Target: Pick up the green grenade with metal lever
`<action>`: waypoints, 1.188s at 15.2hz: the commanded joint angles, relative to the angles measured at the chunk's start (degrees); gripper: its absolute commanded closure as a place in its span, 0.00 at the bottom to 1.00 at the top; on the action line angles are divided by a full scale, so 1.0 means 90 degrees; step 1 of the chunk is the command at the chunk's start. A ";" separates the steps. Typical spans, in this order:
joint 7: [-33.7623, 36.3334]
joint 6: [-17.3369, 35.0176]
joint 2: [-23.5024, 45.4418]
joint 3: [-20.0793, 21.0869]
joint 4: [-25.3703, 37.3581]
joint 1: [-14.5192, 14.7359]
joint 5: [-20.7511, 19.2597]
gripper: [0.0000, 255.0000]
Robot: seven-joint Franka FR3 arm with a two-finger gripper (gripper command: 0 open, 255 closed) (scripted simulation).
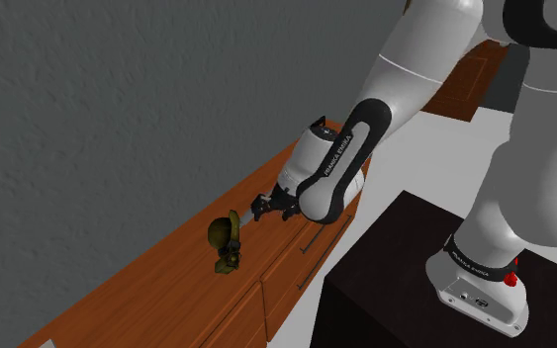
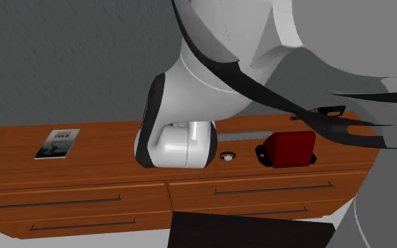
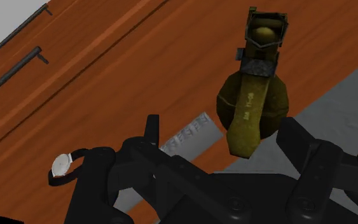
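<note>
Olive-green and rounded, the grenade [image 1: 226, 240] sits on the wooden dresser top [image 1: 147, 287], nearer the back edge by the grey wall [image 1: 88, 99] than the front edge. A dull metal lever runs down its side from a darker cap. My gripper [image 1: 269, 206] hangs just beside it, low over the wood. From my wrist camera the black fingers [image 3: 151, 130] stand wide apart, and the lever's lower end lies between them, untouched on either side.

A pale grey strip [image 3: 193, 130] lies flat on the wood near the grenade. Beyond it, toward the front edge, is a small wristwatch [image 3: 61, 165]. A red case [image 2: 288, 148] rests just beside the watch, and a book [image 2: 57, 143] lies well apart, toward the far end of the top. Drawer fronts with dark bar handles [image 2: 56, 203] run below the front edge.
</note>
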 commanded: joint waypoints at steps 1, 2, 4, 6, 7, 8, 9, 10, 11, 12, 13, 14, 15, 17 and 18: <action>0.0151 0.0412 0.0563 -0.0132 0.0404 0.0276 0.0059 0.00; 0.0187 0.0571 0.0826 -0.0172 0.0627 0.0365 0.0103 0.00; 0.0269 0.0846 0.1333 -0.0258 0.1093 0.0537 0.0172 0.00; 0.0350 0.1066 0.1817 -0.0351 0.1591 0.0708 0.0241 0.00; 0.0385 0.1156 0.2051 -0.0399 0.1851 0.0792 0.0281 0.00; 0.0421 0.1234 0.2281 -0.0451 0.2119 0.0877 0.0321 0.00; 0.0456 0.1299 0.2508 -0.0506 0.2395 0.0963 0.0363 0.00; 0.0458 0.1308 0.2543 -0.0513 0.2438 0.0976 0.0373 0.00; 0.0466 0.1368 0.2639 -0.0481 0.2475 0.0940 0.0338 0.00; 0.0472 0.1427 0.2736 -0.0451 0.2514 0.0907 0.0305 0.00; 0.0478 0.1484 0.2833 -0.0424 0.2554 0.0876 0.0272 0.00; 0.0484 0.1540 0.2930 -0.0399 0.2595 0.0847 0.0239 0.00; 0.0490 0.1594 0.3027 -0.0376 0.2638 0.0821 0.0206 0.00; 0.0503 0.1728 0.3278 -0.0328 0.2755 0.0762 0.0125 0.00; 0.0503 0.1728 0.3278 -0.0328 0.2754 0.0762 0.0125 0.00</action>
